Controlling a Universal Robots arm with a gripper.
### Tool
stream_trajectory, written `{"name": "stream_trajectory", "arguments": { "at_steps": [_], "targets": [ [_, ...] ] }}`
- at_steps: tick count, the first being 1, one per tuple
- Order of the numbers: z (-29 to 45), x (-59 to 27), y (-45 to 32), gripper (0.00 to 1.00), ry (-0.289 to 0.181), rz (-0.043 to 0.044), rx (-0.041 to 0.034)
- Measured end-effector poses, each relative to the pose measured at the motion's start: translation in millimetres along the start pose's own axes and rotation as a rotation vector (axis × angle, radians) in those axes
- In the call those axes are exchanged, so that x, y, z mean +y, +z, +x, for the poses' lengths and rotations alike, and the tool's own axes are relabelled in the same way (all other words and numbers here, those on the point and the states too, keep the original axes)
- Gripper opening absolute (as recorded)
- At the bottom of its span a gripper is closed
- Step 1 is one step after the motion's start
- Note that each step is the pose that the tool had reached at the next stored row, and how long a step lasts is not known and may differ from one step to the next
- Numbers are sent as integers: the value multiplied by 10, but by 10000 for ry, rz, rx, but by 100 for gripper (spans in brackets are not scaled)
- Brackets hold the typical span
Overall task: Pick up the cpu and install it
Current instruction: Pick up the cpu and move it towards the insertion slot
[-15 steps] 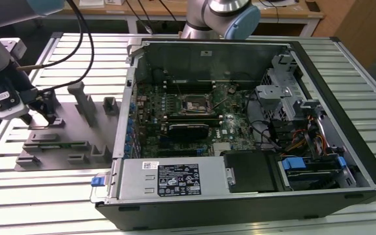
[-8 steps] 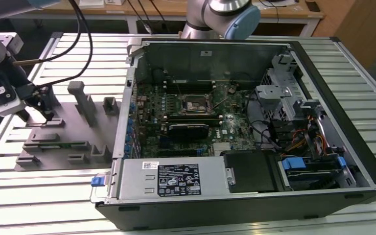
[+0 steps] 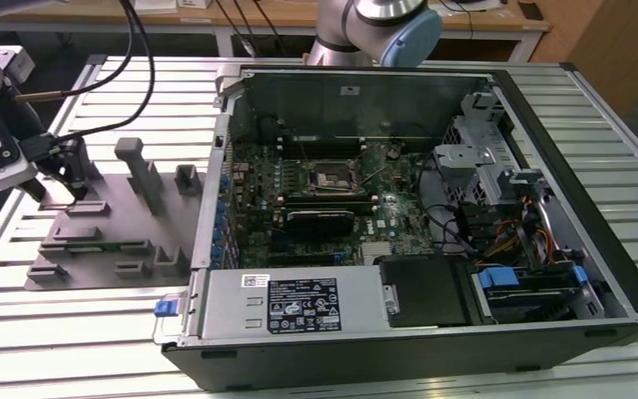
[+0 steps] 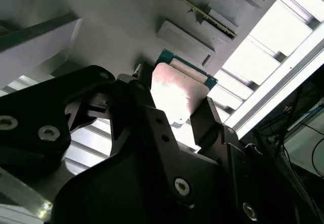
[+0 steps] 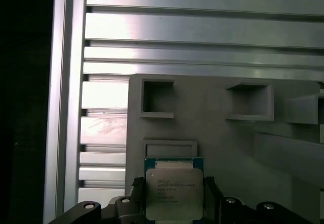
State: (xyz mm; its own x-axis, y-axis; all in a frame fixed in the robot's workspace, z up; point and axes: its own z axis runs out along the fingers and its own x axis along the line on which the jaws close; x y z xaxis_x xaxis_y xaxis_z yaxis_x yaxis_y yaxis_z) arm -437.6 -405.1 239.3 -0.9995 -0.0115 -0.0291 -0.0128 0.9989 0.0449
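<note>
Your gripper has its two black fingers pressed against opposite edges of the cpu, so it is clamped on the chip. The cpu is a flat square with a shiny, brushed silver lid, a thin teal edge and several lines of small dark print. It sits over the matte grey plastic fixture plate, just beside a shallow rectangular recess; you cannot tell whether it touches the plate. At the exterior view's left, the gripper stands over that fixture plate on a ribbed aluminium table. Further toward the exterior view's right lies the open black computer case with its green motherboard, square socket and a white-labelled power supply. A wooden bench runs behind.
</note>
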Motion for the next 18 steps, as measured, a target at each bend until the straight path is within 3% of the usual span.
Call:
{"name": "stream_trajectory", "arguments": {
  "at_steps": [18],
  "targets": [
    [-9,14,-302,55,-1,0,-25]
  ]
}}
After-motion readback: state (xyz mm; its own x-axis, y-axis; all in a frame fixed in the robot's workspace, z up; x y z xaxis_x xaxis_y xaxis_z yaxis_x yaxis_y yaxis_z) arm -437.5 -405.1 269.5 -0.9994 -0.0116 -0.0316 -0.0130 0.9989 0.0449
